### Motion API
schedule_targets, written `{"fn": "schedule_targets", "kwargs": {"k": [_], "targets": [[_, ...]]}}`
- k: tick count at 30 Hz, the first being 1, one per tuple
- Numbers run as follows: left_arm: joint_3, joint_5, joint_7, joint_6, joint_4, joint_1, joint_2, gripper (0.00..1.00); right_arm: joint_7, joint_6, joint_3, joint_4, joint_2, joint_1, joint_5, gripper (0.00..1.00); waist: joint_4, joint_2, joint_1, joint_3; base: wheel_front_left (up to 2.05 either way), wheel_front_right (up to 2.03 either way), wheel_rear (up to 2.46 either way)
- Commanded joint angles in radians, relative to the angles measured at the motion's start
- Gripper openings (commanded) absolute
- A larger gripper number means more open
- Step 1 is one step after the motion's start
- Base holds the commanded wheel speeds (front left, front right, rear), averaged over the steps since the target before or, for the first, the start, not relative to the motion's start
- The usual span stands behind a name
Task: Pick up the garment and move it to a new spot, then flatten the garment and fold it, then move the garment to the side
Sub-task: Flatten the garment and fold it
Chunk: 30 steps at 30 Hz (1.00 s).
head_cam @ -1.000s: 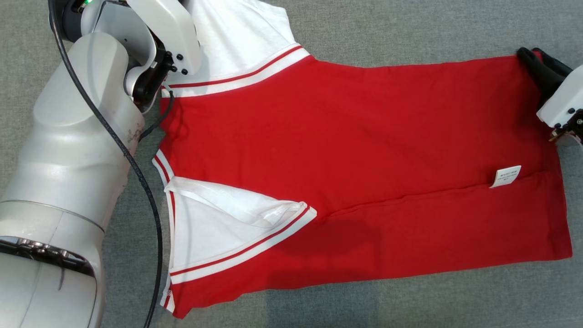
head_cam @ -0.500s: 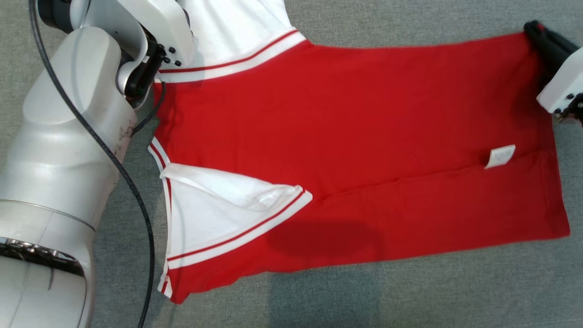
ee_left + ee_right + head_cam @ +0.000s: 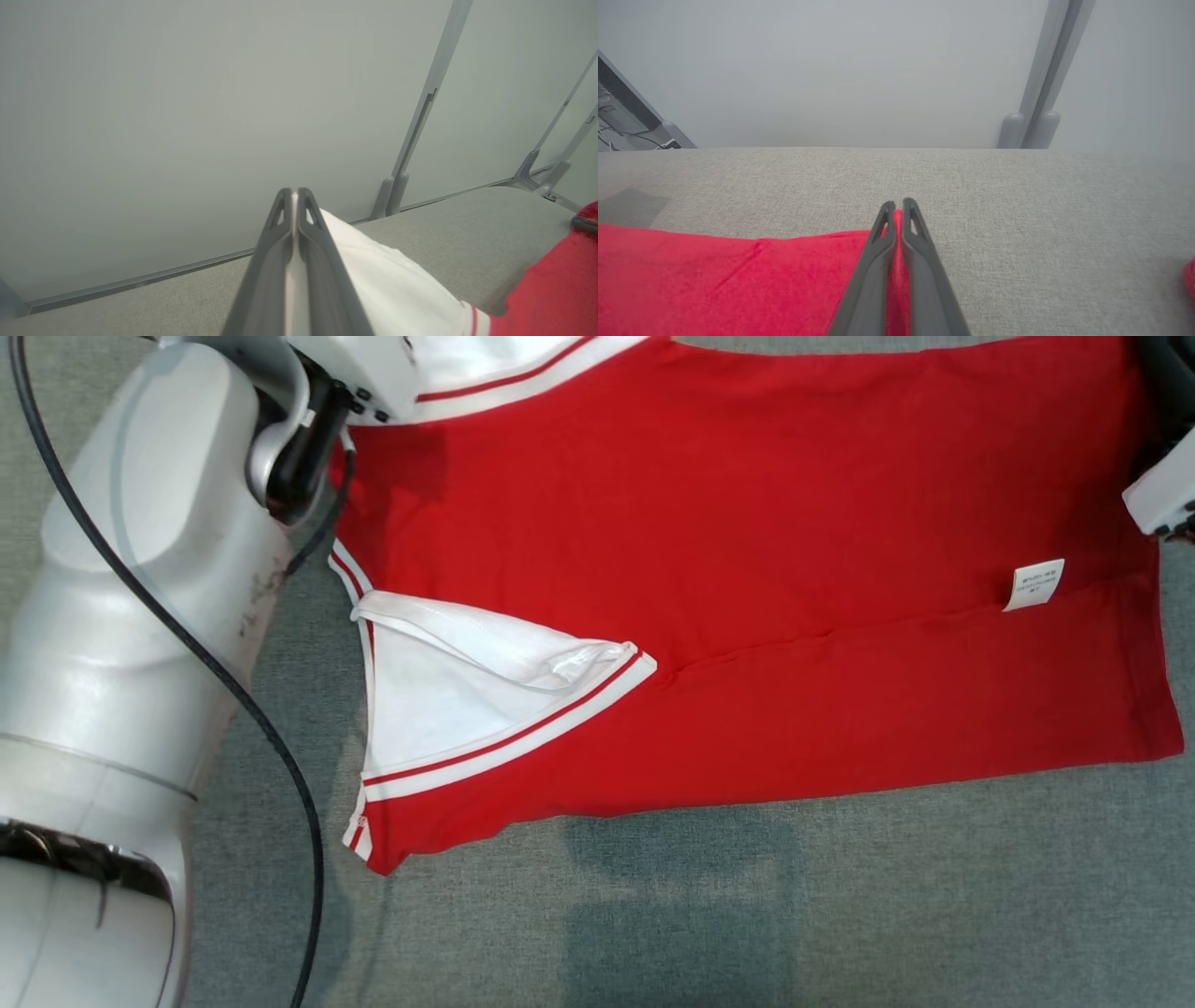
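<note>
Red-and-white garment (image 3: 747,569), flat across grey desk (image 3: 840,915).
Pinched at far-left white sleeve (image 3: 387,284) by clenched left jaws, at far-right red hem corner (image 3: 840,247) by clenched right jaws.

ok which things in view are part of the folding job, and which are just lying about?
Job: red shirt with white striped sleeves; left gripper, shut on the white sleeve; right gripper, shut on the red hem.
Lying about: grey fabric surface; black cable along the left arm; grey wall post.
</note>
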Motion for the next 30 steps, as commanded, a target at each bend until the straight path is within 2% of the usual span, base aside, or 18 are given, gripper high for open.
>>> {"fn": "schedule_targets", "kwargs": {"k": [1,8,12,18,30], "targets": [[0.009,-0.017,-0.016,0.000,-0.052,0.021,0.045,0.00,-0.031,-0.003,0.019,-0.037,-0.044,0.051,0.016,0.00,0.010,0.0000,0.0000,-0.016,0.00,0.00,0.00],[0.018,-0.051,-0.037,0.001,-0.173,0.142,0.083,0.00,-0.101,-0.003,0.067,-0.095,-0.107,0.127,0.025,0.00,0.028,0.0000,0.0000,-0.063,0.00,0.00,0.00],[0.033,-0.057,-0.043,0.021,-0.275,0.239,0.098,0.00,-0.124,-0.003,0.073,-0.127,-0.145,0.183,0.027,0.00,0.045,0.0000,0.0000,-0.089,0.00,0.00,0.00],[0.052,-0.079,-0.043,0.084,-0.461,0.417,0.132,0.00,-0.136,-0.003,0.016,-0.155,-0.186,0.285,0.034,0.00,0.064,0.0000,0.0000,-0.113,0.00,0.00,0.00],[0.051,-0.092,-0.020,0.203,-0.758,0.683,0.211,0.00,-0.137,-0.003,-0.155,-0.207,-0.165,0.465,-0.029,0.00,0.071,0.0000,0.0000,-0.142,0.00,0.00,0.00]]}}
